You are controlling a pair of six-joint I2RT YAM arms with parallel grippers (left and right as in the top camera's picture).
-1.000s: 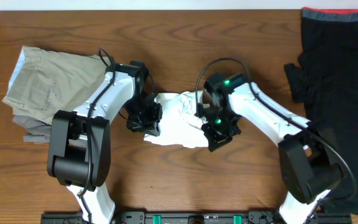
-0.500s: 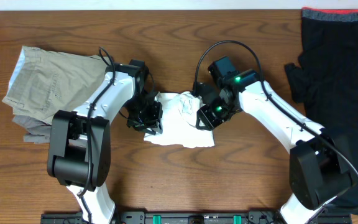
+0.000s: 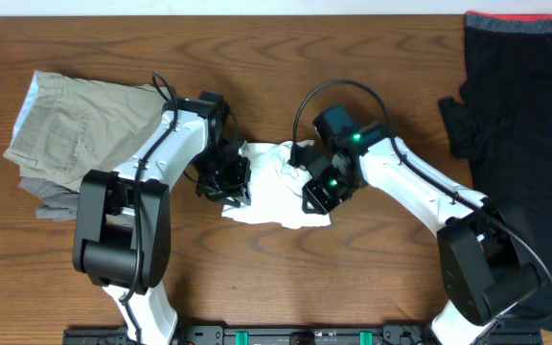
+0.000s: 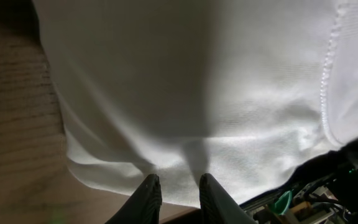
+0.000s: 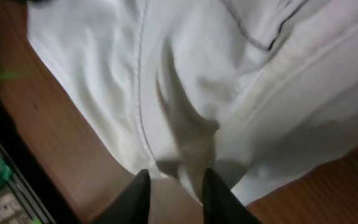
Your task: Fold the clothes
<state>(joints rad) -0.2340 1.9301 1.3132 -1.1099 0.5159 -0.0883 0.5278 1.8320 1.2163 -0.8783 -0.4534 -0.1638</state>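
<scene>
Left gripper (image 4: pixel 177 188) sits at the shirt's (image 3: pixel 274 198) left edge, jaws slightly apart; right gripper (image 5: pixel 174 186), at the shirt's right edge, is closing on a raised fold.

White-shelled arms (image 3: pixel 175 144) with black joints (image 3: pixel 113 225), looping black cables (image 3: pixel 336 83), a green light (image 3: pixel 356 137) and dark end effector fingers (image 4: pixel 148 198).

A brown wooden table (image 3: pixel 372 287) with visible grain fills the overhead view. On its left side lies a pair of khaki-olive trousers (image 3: pixel 75 125), folded and creased, with a greyer layer showing under the lower edge, possibly the trousers' own underside. At the far right, a black garment (image 3: pixel 535 125) lies spread out, a red band (image 3: pixel 525 21) along its top edge.
</scene>
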